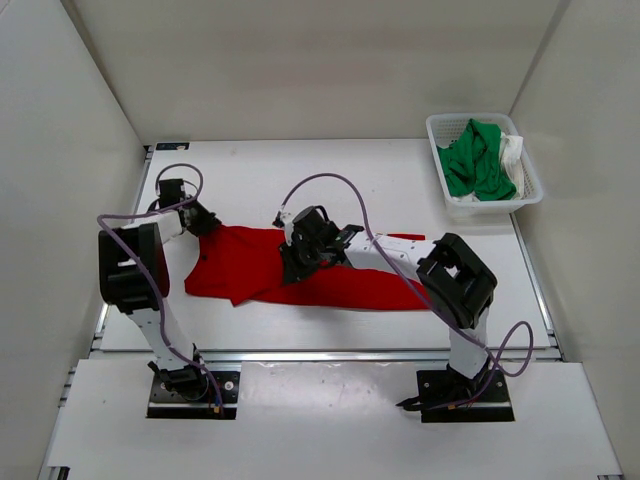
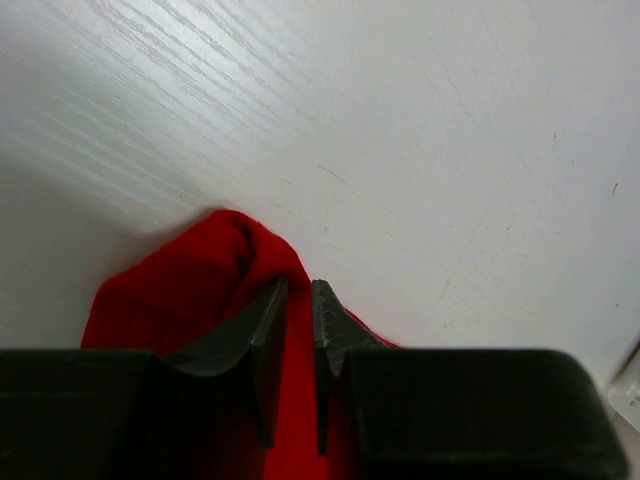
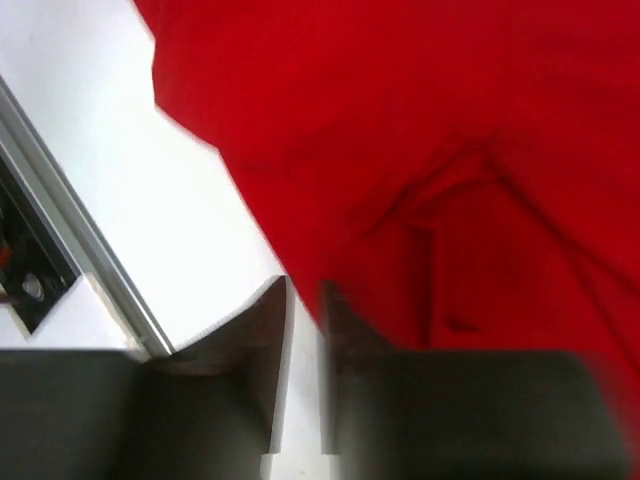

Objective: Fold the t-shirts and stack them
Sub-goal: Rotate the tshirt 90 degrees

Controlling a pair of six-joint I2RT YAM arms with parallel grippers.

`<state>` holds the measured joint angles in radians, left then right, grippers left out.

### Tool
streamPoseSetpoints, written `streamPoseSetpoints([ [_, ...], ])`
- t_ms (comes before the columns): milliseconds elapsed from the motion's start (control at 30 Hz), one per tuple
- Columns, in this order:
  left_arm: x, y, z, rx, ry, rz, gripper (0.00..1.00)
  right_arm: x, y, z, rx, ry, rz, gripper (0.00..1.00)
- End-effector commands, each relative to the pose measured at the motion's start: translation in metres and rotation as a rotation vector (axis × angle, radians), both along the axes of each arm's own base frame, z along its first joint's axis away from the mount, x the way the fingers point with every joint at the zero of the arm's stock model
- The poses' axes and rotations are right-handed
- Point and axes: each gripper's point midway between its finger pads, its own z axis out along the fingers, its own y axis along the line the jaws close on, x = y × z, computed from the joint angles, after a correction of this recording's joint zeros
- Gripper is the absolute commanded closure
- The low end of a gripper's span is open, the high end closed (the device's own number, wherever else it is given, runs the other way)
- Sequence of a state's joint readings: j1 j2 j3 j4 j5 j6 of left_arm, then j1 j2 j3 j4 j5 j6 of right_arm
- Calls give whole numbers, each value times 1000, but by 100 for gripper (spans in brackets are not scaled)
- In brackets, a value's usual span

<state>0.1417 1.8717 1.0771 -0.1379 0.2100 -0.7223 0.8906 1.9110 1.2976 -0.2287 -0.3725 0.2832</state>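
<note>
Pinching a corner of the red t-shirt (image 2: 190, 300), the left gripper (image 2: 300, 290) seemingly anchors it for flattening; whether the right gripper (image 3: 303, 292) holds cloth cannot be told.

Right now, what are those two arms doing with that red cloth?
Two robot arms are working on a red shirt lying rumpled on the table. The left gripper pinches the shirt's far left corner. The right gripper sits low over the shirt; whether it grips cloth is unclear. A green shirt and a white shirt wait in the basket.
</note>
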Motion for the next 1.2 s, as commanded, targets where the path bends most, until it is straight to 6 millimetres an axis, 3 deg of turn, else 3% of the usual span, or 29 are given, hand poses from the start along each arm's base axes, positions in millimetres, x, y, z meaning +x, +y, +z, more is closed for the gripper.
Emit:
streamPoseSetpoints([
  [0,5,9,55,81,-129,1,72,31,9,47,101,-92,-39,89],
  [33,1,13,60,118,-132,18,71,40,10,47,110,-95,-55,99],
  [167,-14,28,54,170,-88,44,72,66,5,47,112,-121,-104,100],
  [233,-26,22,41,160,-43,15,73,90,4,48,120,-142,-136,97],
  [367,-46,-13,37,89,-56,-39,72,133,11,47,150,-124,-105,85],
  [400,-48,-30,45,77,-85,-78,73,138,8,42,124,-116,-97,83],
  [433,-59,-38,37,52,-71,-84,73,149,14,40,122,-124,-96,82],
  [533,-80,-81,41,22,-105,-180,72,169,16,23,89,-91,-83,75],
  [633,-106,-87,24,-16,-66,-190,72,188,22,16,107,-89,-75,66],
  [733,-120,-74,10,-35,-32,-162,71,190,35,5,118,-33,-7,52],
  [800,-136,-72,-3,-51,13,-160,71,202,47,0,135,-21,6,48],
  [933,-153,-50,-17,-100,54,-74,73,189,66,-15,191,56,45,40],
  [1067,-144,-46,2,-74,-8,-70,71,170,78,-25,214,94,115,37],
  [1167,-125,-61,38,-28,-107,-132,71,149,88,-26,277,187,173,39],
])
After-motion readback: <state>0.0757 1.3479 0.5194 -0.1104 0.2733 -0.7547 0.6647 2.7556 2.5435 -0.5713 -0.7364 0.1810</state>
